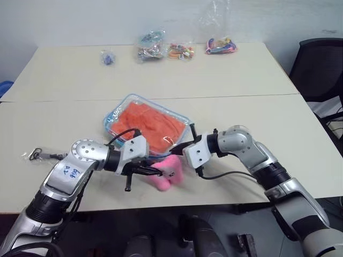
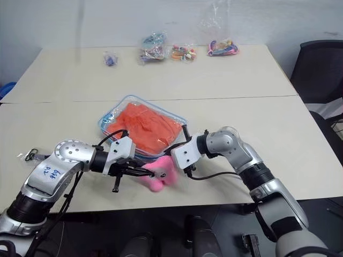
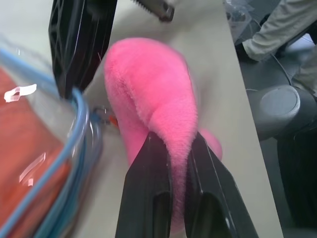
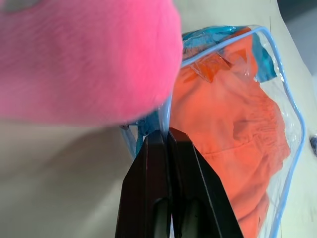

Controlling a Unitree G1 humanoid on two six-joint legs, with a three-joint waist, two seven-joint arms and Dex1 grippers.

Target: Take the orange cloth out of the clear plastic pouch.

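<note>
The clear plastic pouch (image 1: 114,111) with light-blue zipper edging lies flat mid-table, and the wrinkled orange cloth (image 1: 150,126) fills it. Its pink plush charm (image 1: 167,172) rests at the near corner. My left gripper (image 1: 155,172) is shut on that charm; the left wrist view shows both fingers pinching the plush (image 3: 148,84). From the other side, my right gripper (image 1: 180,147) reaches the same corner. It is shut, its tips pinched on the pouch's blue edging (image 4: 168,111), with the orange cloth (image 4: 233,129) just beyond.
Small clear bags of colourful trinkets (image 1: 150,45) (image 1: 181,52) (image 1: 221,46) line the far edge, with a tiny one (image 1: 107,56) to their left. A small clip-like item (image 1: 36,154) lies near my left arm. A black chair (image 1: 321,69) stands at the right.
</note>
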